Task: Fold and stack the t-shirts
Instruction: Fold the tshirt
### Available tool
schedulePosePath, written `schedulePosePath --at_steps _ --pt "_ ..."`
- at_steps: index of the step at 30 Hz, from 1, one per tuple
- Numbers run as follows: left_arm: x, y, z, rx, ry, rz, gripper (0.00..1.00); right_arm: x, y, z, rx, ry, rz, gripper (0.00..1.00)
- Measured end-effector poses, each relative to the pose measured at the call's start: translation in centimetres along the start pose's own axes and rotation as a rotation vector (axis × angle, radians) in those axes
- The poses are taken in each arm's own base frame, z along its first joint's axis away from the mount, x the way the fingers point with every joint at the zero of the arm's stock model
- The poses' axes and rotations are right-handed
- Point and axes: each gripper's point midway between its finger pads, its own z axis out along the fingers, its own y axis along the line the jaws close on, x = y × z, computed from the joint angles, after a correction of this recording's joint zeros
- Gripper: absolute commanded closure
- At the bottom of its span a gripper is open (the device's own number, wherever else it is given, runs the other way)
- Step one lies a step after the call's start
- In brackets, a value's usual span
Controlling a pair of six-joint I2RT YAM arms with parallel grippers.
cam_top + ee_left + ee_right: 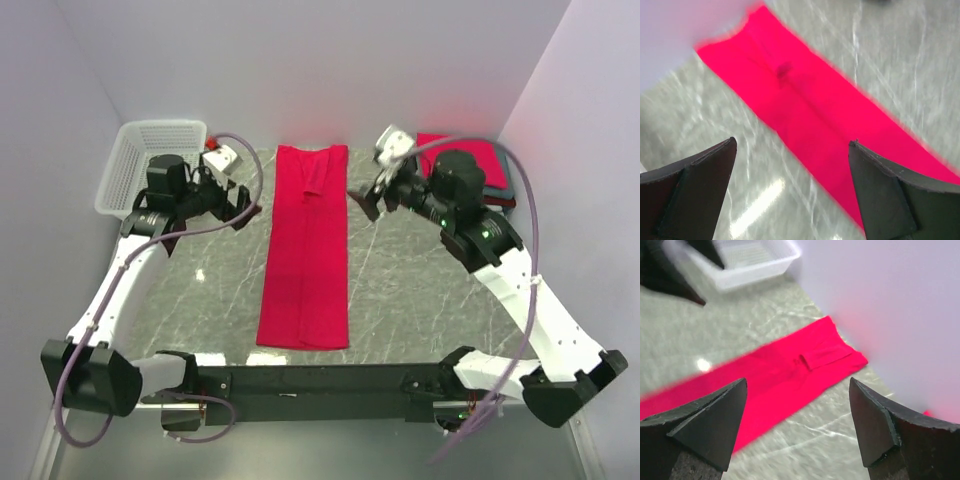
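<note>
A crimson red t-shirt (pixel 306 245) lies flat on the marble table, folded into a long narrow strip running from back to front. It also shows in the left wrist view (pixel 810 110) and the right wrist view (pixel 780 375). My left gripper (pixel 248 208) is open and empty just left of the strip's far part. My right gripper (pixel 365 200) is open and empty just right of it. A folded red t-shirt (pixel 462 160) lies on a darker folded one at the back right, partly hidden by the right arm.
A white lattice basket (pixel 150 165) stands at the back left behind the left arm, also in the right wrist view (pixel 747 260). White walls close in the back and sides. The arm bases sit along the near edge.
</note>
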Motion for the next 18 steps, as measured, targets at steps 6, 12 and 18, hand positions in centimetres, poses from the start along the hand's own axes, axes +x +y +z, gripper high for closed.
schedulePosePath --at_steps 6,12,18 --pt "7.5 -3.4 -1.3 0.239 0.234 0.146 0.01 4.1 8.7 -0.2 -0.248 0.115 -0.282 0.14" --pt "17.0 -9.7 -7.2 0.445 0.292 0.387 0.03 20.4 17.8 -3.4 -0.566 0.478 -0.363 0.16" --pt "24.9 -14.3 -9.7 0.625 0.310 0.514 0.18 25.9 20.6 -4.8 -0.661 0.629 -0.391 0.24"
